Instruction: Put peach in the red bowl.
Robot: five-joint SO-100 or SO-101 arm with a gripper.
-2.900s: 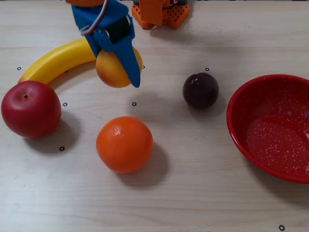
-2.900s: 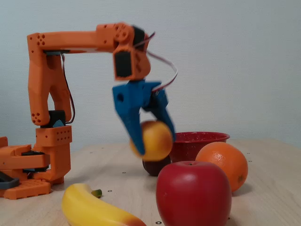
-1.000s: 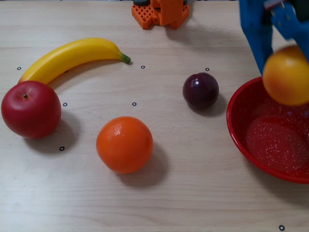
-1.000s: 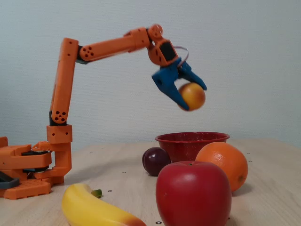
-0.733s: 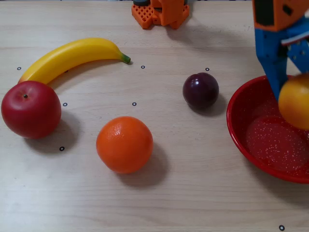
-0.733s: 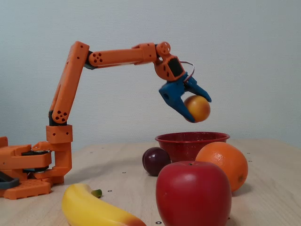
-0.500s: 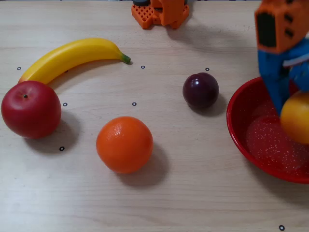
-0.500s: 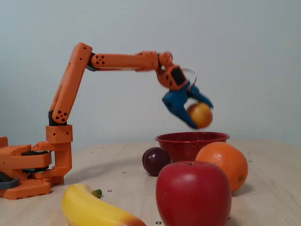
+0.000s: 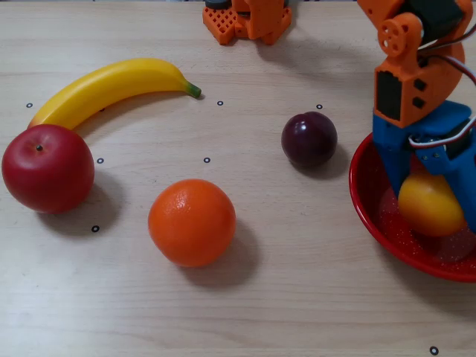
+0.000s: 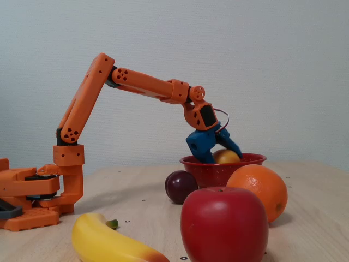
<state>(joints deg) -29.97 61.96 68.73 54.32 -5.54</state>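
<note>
While gripper clasps peach, red bowl contact perhaps hidden

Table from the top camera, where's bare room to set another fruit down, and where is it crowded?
Free: the wide strip of table along the near edge below the orange, and the patch between banana and plum. Crowded: the red bowl, where the gripper holds the peach, and the left side around the apple.

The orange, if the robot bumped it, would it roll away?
Probably yes. The orange looks round like a ball and sits alone on the flat table, with nothing touching it to stop it. It might not go far, though: the banana, apple and plum lie around it.
</note>
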